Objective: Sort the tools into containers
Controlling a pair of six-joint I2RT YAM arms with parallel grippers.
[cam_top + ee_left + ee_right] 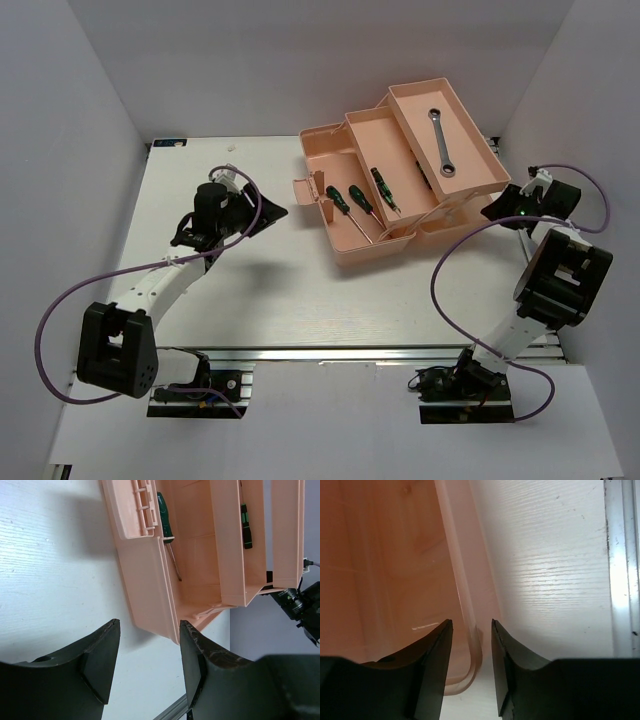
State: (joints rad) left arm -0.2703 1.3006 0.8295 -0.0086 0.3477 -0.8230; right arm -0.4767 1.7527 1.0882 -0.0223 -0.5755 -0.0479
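Desk [250,290]: white, carrying one item, the toolbox. No tool is visible loose on it in any view.

Toolbox [325,150]: salmon-pink, open, its trays stepped out in three tiers. All positions below are given from it.

Left end effector [150,665]: off the toolbox's latch side, apart from the wall, fingers spread wide with nothing between them.

Right end effector [470,662]: at the toolbox's opposite end, by a rounded lower corner. Fingers are parted only narrowly, and the pink rim shows through the gap. Contact with the rim cannot be confirmed.

Wrench [443,143]: lying flat and alone in the top tier.

Screwdrivers [360,197]: four are counted from overhead. Two lie side by side in the bottom tier and two in the middle tier. The fourth is partly hidden by a tray wall.

Assessment: sorting appears complete or nearly so, subject to that count.

Risks:
- If the right fingers press together here, or the arm swings sideways, they would likely catch the rim. That could drag or tilt the toolbox and roll the thin screwdrivers out of position.
- A forward move by the left arm would meet the toolbox wall or latch and push the whole toolbox toward the right arm.
- A straight lift clear by both arms looks like the safer exit
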